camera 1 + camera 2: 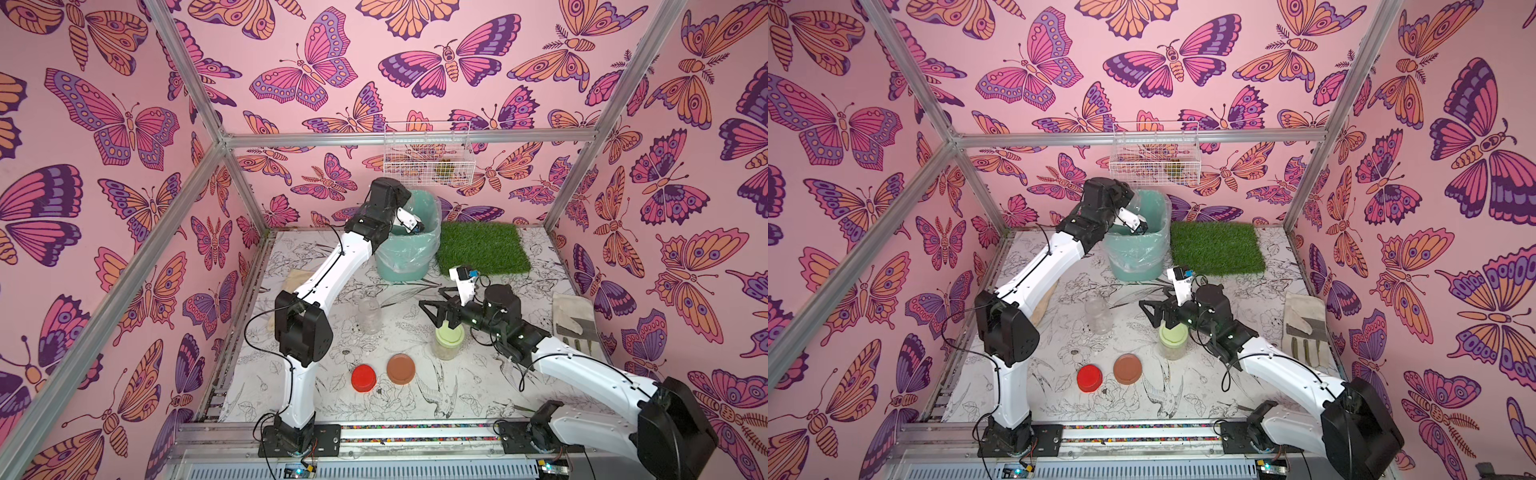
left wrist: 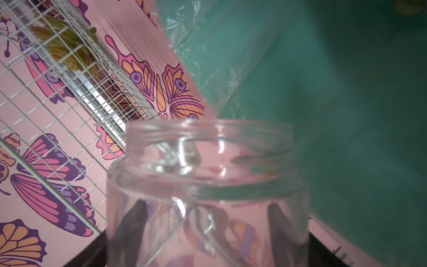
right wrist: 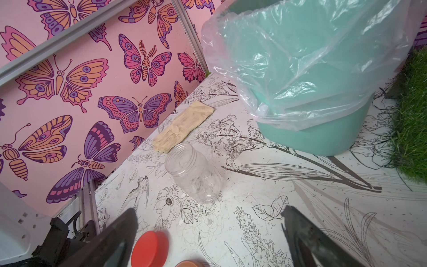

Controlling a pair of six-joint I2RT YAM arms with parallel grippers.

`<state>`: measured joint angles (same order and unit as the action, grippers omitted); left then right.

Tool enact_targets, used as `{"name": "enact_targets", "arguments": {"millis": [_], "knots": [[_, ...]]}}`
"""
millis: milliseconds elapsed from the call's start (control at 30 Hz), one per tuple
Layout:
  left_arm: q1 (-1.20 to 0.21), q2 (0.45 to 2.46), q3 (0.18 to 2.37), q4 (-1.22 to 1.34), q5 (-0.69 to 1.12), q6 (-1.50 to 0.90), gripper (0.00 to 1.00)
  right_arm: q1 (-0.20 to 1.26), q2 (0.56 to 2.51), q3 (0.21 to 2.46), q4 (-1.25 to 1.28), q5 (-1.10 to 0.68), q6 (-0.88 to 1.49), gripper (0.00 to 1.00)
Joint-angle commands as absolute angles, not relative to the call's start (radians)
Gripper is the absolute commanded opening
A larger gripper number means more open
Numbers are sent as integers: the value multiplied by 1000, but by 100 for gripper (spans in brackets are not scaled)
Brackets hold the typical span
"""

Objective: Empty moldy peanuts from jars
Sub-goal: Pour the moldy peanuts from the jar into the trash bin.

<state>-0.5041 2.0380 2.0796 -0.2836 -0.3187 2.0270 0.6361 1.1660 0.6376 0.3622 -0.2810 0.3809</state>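
Gripped jar empty, green-lidded jar holding peanuts

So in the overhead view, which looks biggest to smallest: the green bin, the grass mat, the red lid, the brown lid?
1. Bin and grass mat: too close to rank, and an arm hides part of the bin.
2. Brown lid, slightly bigger.
3. Red lid.

Bin: tabletop, 12 o'clock.
Held jar: in left tool, over bin.
Mat: bin's 3 o'clock.
Open jar: centre.
Lidded jar: open jar's 4 o'clock.
Left lid, right lid: side by side, 6 o'clock.
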Motion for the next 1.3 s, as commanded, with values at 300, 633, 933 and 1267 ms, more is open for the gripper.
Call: {"name": "enact_targets", "arguments": {"millis": [300, 633, 933, 1267], "knots": [[-484, 1924, 2063, -262, -259, 1787, 0, 632, 1170, 662, 374, -279, 413, 99], [-459, 1854, 1988, -274, -271, 1802, 0, 632, 1178, 664, 365, -286, 408, 99], [-446, 1856, 1955, -207, -302, 1781, 0, 630, 1170, 656, 363, -265, 406, 99], [-423, 1850, 2035, -182, -270, 1681, 0, 630, 1190, 673, 364, -293, 424, 99]]}}
